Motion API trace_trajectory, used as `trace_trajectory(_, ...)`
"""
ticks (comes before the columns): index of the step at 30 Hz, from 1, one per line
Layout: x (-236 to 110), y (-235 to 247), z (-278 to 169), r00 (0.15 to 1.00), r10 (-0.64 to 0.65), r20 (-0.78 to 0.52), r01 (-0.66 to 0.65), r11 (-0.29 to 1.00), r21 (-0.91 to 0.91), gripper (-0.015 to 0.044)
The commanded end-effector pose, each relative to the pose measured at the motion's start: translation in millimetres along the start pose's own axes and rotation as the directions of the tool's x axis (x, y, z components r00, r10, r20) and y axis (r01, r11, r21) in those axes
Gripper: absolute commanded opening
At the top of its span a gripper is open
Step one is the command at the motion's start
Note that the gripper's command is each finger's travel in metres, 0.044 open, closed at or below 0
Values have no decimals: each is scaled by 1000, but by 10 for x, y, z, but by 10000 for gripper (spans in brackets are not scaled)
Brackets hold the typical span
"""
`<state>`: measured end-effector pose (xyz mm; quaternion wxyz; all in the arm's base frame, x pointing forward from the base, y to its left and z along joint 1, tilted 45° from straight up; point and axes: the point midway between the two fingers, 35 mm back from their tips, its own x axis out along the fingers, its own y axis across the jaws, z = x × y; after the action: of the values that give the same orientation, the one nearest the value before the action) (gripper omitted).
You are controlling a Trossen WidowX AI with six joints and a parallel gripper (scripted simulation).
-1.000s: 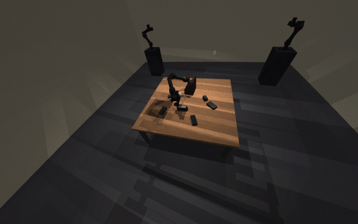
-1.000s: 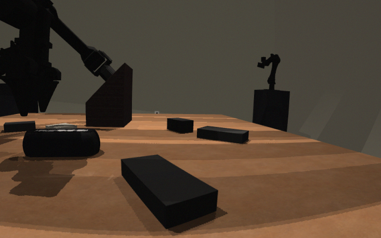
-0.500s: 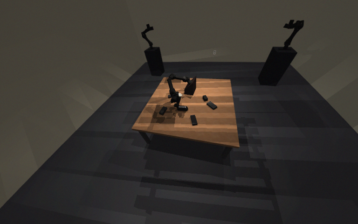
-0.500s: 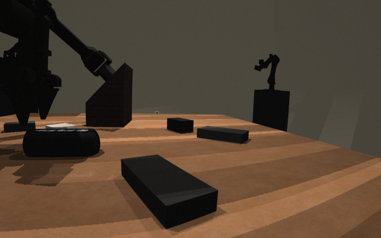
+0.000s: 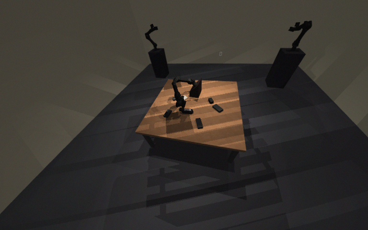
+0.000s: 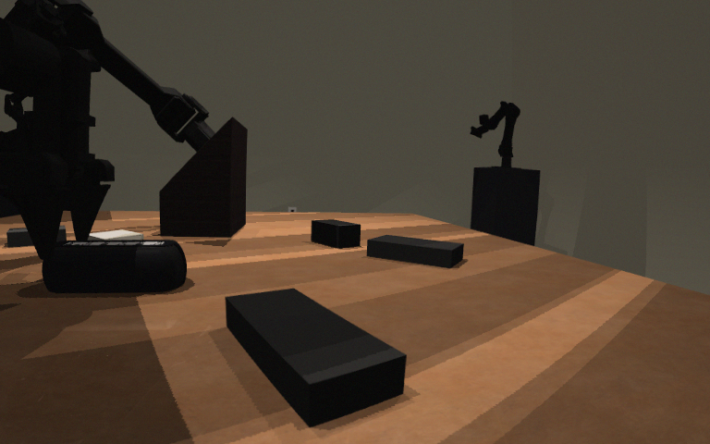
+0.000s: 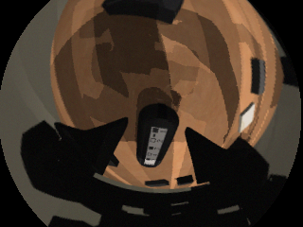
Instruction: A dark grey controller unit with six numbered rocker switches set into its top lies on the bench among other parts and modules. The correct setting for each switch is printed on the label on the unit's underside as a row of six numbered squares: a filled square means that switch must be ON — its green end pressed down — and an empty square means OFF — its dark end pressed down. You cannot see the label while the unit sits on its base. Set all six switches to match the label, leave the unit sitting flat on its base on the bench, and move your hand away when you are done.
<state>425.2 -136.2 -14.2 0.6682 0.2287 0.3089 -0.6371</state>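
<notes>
The dark controller unit lies on the wooden bench. Its upward face bears a pale strip with filled and outlined squares and small digits, which looks like the label; some marks are too small to read. No rocker switches show. My gripper is open and empty, pointing down low at the unit. In the wrist view one finger stands on each side of the unit. In the exterior view the fingertips are at its left end. Contact cannot be told.
Dark blocks lie around: one near the front, one at the left, two to the right. A grey block and a white flat piece lie behind. A dark wedge stands at the back.
</notes>
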Motion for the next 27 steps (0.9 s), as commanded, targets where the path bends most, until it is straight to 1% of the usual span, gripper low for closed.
trace_trajectory(1,76,-14,4,1000,-4,4,4,1000,-4,440)
trace_trajectory(10,197,-23,7,1000,-4,5,4,1000,-4,440)
trace_trajectory(14,197,-23,7,1000,-4,5,4,1000,-4,335)
trace_trajectory(15,197,-23,7,1000,-4,5,4,1000,-4,328)
trace_trajectory(27,197,-23,7,1000,-4,5,4,1000,-4,325)
